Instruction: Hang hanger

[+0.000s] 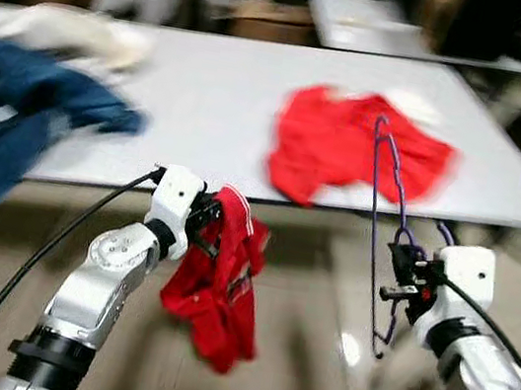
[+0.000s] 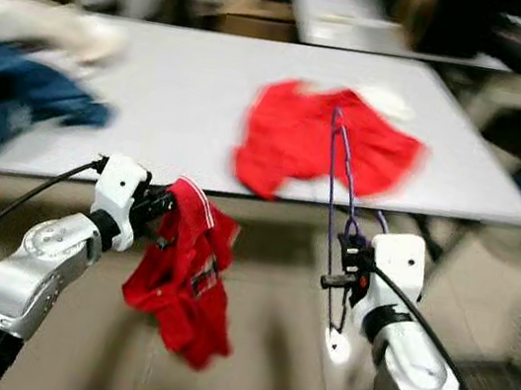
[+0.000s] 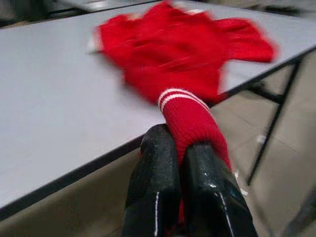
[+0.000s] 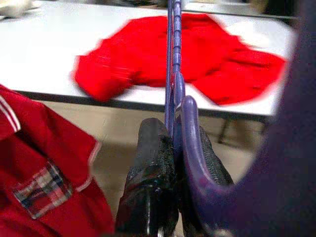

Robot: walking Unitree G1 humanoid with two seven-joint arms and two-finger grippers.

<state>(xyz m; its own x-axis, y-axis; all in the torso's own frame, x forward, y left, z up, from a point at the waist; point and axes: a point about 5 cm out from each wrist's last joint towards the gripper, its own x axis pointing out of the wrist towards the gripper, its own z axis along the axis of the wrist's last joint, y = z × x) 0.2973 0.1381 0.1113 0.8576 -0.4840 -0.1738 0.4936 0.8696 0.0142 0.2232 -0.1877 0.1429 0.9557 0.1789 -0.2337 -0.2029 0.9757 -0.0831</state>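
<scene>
While both arms are raised before the table edge, notes:
Right gripper (image 1: 406,270): clamped together on the purple hanger (image 1: 382,226), near its hook end, just below the white table (image 1: 186,102).
Hanger axis: close to upright, running from below my grip up past the table edge.
Left gripper (image 1: 205,218): pinched on the red garment (image 1: 220,288), which dangles beside the hanger.
Relation that matters: garment lies to the hanger's left, apart; I judge the two must meet.
Second red garment (image 1: 349,145): flat on the table.
</scene>
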